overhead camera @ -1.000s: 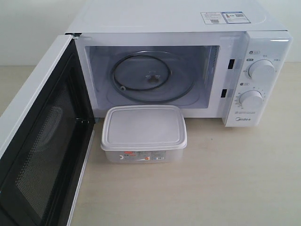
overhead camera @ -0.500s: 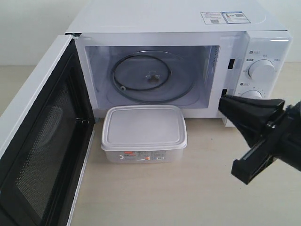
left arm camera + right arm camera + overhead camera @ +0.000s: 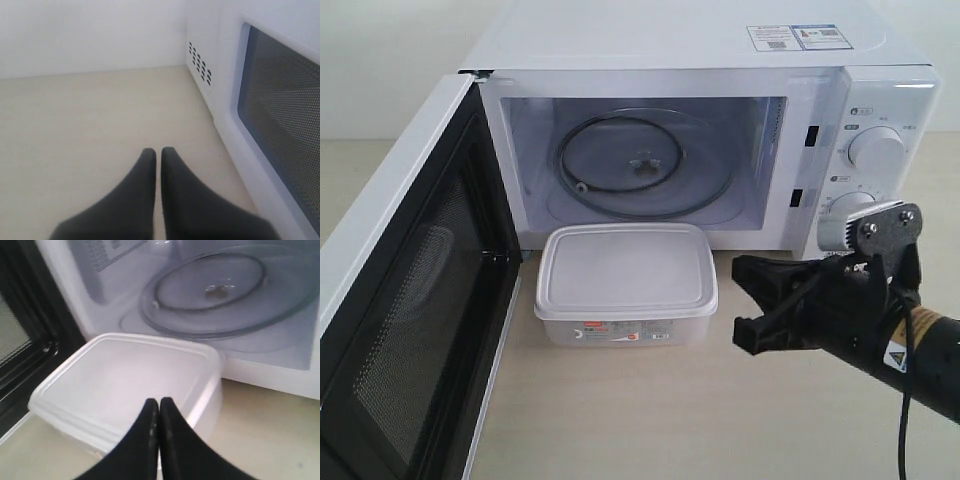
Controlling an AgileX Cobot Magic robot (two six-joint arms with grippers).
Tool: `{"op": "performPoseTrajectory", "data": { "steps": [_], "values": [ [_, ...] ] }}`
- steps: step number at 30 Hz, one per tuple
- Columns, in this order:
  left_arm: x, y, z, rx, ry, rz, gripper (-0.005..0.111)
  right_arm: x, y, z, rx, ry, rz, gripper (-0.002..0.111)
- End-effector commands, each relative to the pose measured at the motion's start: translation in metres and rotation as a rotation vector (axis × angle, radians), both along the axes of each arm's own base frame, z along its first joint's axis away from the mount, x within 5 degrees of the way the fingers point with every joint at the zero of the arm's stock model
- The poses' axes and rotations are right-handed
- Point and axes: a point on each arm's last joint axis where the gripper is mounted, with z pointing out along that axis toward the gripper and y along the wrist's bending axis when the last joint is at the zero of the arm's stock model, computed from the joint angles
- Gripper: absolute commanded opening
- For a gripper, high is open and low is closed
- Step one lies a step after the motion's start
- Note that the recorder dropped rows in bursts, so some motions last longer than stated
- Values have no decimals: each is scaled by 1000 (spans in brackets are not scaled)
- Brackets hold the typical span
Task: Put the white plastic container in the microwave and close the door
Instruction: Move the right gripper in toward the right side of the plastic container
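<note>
The white plastic container [image 3: 625, 275] sits on the table just in front of the open microwave [image 3: 670, 45], lid on, red-and-white label facing forward. The door [image 3: 410, 300] stands swung wide open to the left. The glass turntable [image 3: 640, 165] inside is bare. My right gripper [image 3: 745, 300] hovers just right of the container, pointing at it, apart from it. In the right wrist view its tips [image 3: 159, 402] are together over the container's lid [image 3: 125, 375]. My left gripper [image 3: 158, 151] is shut with nothing in it, low over the table beside the door's outer face [image 3: 285, 105].
Two round knobs [image 3: 877, 150] sit on the microwave's right panel, behind my right arm [image 3: 910, 340]. Bare table [image 3: 670, 420] stretches in front of the container. A white wall runs behind the table [image 3: 90, 35].
My right gripper came in from the right a second ago and has moved left and lower, ending close to the container's right side. The container and door have not moved.
</note>
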Motion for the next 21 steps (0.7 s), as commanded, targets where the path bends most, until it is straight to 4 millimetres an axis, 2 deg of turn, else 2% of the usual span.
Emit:
{"op": "performPoseTrajectory", "data": {
  "steps": [1,4,6,8,10,14,21],
  "values": [
    [0,0,-1,-5,1,1,4,3,-2,0,33,27,-44,0],
    [0,0,-1,-5,1,1,4,3,-3,-4,17,72,-57,0],
    [0,0,-1,-5,1,1,4,6,-12,-12,28,197,-197,0],
    [0,0,-1,-5,1,1,4,9,-9,-15,-29,225,-160,0],
    [0,0,-1,-5,1,1,4,16,-2,-12,-53,208,-108,0],
    [0,0,-1,-5,1,1,4,39,5,-5,-119,262,-130,0],
    [0,0,-1,-5,1,1,4,59,12,6,-148,253,-138,0]
  ]
}}
